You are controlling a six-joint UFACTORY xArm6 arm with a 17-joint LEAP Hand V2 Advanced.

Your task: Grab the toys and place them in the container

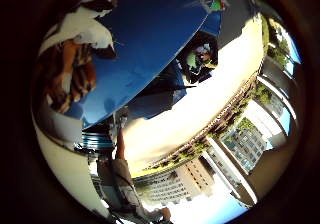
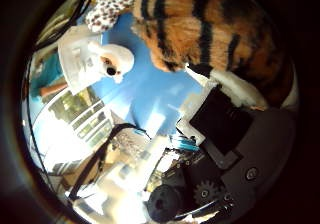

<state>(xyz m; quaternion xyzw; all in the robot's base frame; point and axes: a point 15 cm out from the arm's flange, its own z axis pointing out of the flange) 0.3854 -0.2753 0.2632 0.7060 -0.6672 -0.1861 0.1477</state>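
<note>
An orange tiger plush with black stripes [image 2: 210, 29] fills much of the thumb side view, tight against my palm. My right hand [image 2: 225, 119], of black and white parts, curls against it, so the hand looks shut on the tiger. The same plush [image 1: 65, 74] shows at the edge of the little finger side view. A white dog plush [image 2: 112, 61] and a spotted plush [image 2: 107, 6] lie on the blue table cover [image 2: 150, 79]. Farther off stands a dark container [image 1: 200, 59] with something green and white inside.
A white sheet or box [image 2: 75, 59] lies beside the white dog plush. Beyond the blue cover's edge [image 1: 150, 44] are a pale floor and large windows onto buildings [image 1: 235, 139].
</note>
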